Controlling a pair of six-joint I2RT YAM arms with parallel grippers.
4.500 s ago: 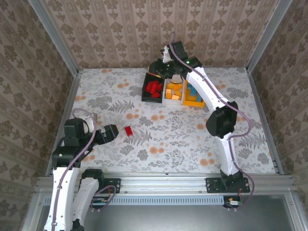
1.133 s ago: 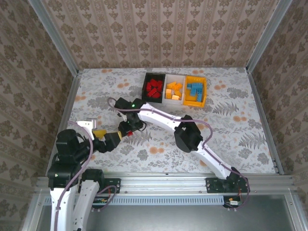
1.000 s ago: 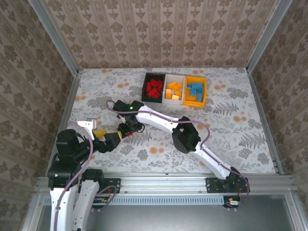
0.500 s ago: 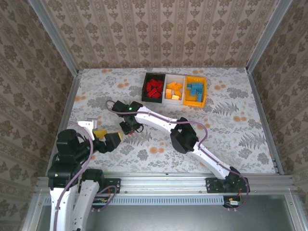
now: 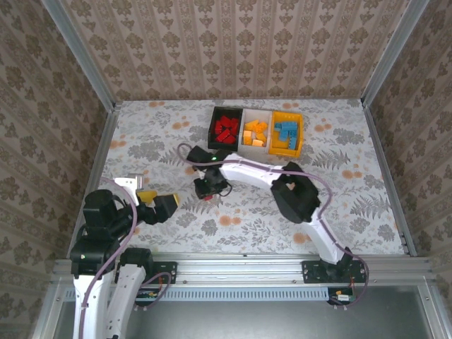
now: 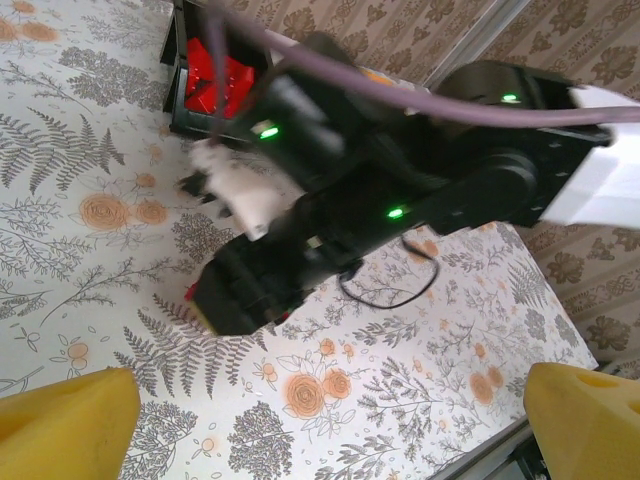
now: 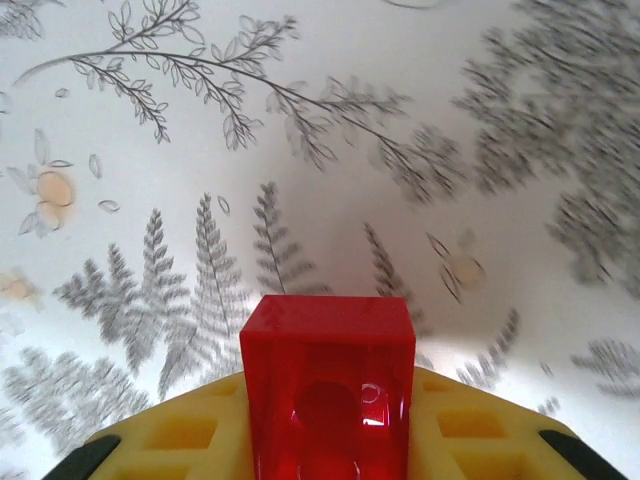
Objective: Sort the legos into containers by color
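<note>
Our right gripper (image 5: 207, 191) pinches one red lego (image 7: 328, 350), meant, we think, for the black tray (image 5: 212, 131) at the table's (image 5: 339, 205) far edge.

Red lego (image 7: 328, 370) clamped in the right end effector (image 7: 328, 432); other legos (image 5: 225, 130) sorted in the three containers (image 5: 284, 152)

— What closes the space in?
— Three walls (image 5: 233, 49) papered in beige, with brown damask medallions set between vertical stripes. Bare aluminium posts (image 5: 78, 53) run down the corners.
— And the table?
— A white tabletop covering (image 5: 374, 205) printed with grey ferns, grey leaves and pale orange blossoms; it reaches every wall. A silver aluminium rail (image 5: 240, 263) crosses the near edge, and a plain dark grey panel (image 5: 282, 318) lies below that.
— The light?
— Soft and even, with only faint shadows on the print.
</note>
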